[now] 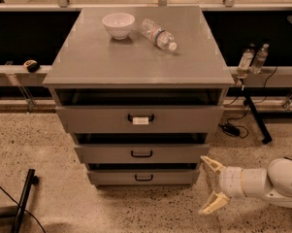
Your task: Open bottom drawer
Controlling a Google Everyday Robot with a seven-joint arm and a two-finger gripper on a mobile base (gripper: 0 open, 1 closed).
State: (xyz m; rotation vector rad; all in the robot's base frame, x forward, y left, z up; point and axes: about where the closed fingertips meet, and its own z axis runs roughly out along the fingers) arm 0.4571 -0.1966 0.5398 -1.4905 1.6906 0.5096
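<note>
The bottom drawer [143, 177] is the narrowest grey front at the foot of the cabinet, with a small black loop handle [144, 177] and no label. It sits under the middle drawer [141, 153], with a dark gap between them. The top drawer [140, 119] carries a white label on its handle. My gripper [211, 185] is open, with pale yellow fingers [213, 164] spread one above the other. It hangs low at the right of the cabinet, just beyond the bottom drawer's right end, pointing left. It holds nothing.
A white bowl [118, 24] and a plastic bottle lying on its side [158, 34] rest on the cabinet top [136, 62]. Two small bottles [252, 58] stand on a rail at right, with cables and a black stand leg [254, 118] below. A black bar [23, 198] lies on the floor at left.
</note>
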